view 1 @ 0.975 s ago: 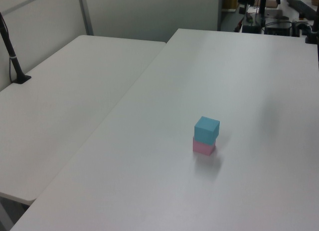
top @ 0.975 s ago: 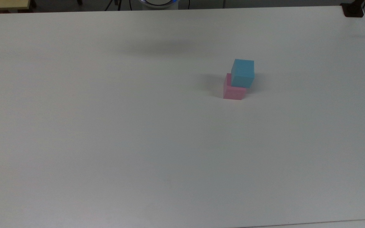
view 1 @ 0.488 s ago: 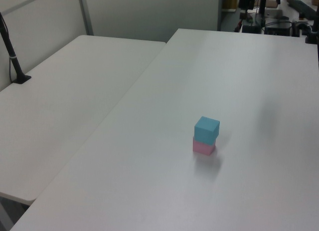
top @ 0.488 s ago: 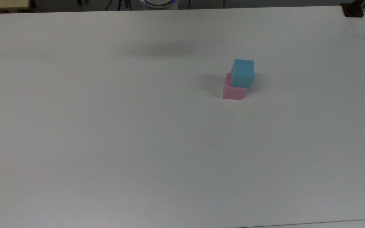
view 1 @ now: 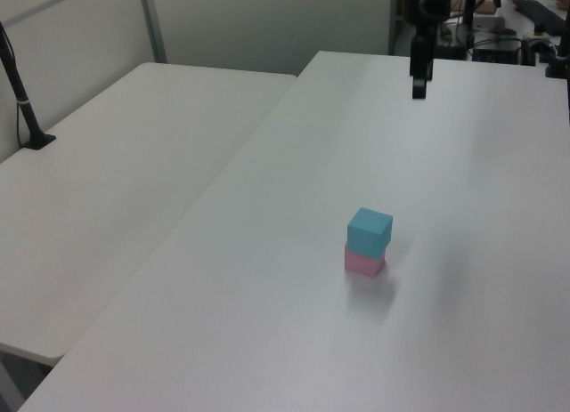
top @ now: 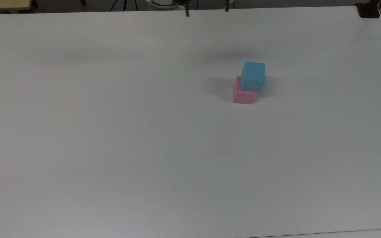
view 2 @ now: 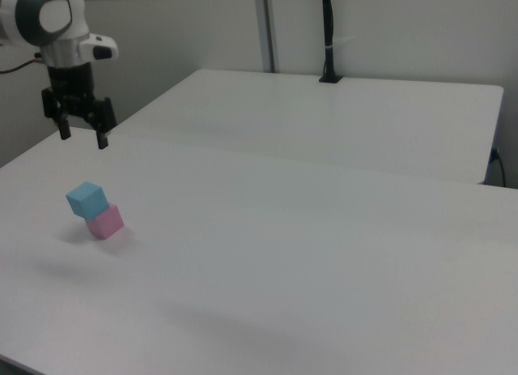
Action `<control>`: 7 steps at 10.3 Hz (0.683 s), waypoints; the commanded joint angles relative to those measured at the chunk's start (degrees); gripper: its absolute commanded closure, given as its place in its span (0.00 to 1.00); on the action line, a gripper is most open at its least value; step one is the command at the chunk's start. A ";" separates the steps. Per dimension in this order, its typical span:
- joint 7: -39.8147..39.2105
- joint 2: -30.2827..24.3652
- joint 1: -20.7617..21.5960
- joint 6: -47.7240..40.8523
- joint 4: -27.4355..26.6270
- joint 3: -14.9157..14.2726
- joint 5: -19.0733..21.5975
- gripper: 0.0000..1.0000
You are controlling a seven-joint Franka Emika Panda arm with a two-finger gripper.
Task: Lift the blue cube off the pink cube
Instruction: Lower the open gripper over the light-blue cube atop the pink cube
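The blue cube (top: 253, 76) sat on top of the pink cube (top: 242, 96), offset so that it overhung one side and left a strip of the pink cube's top face exposed. In the left view the blue cube (view 1: 369, 230) was rotated slightly relative to the pink cube (view 1: 363, 262) beneath it. The stack stood on the white worktop (top: 111, 132), toward the top view's right and in the upper half of that view; in the right view the blue cube (view 2: 87, 199) and pink cube (view 2: 106, 221) lay near the right view's left edge.

The gripper (view 2: 81, 136) hung in the air above the worktop, well apart from the stack and higher than it. Its two fingers pointed downward with a wide gap between them, and nothing was held between them. In the top view the fingertips (top: 187, 13) showed at the upper edge. In the left view the gripper (view 1: 419, 78) appeared beyond the stack, over the far part of the worktop. A second white table (view 1: 107, 189) adjoined the worktop.
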 commanded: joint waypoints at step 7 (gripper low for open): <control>16.82 17.22 11.64 18.73 -1.35 0.77 1.02 0.02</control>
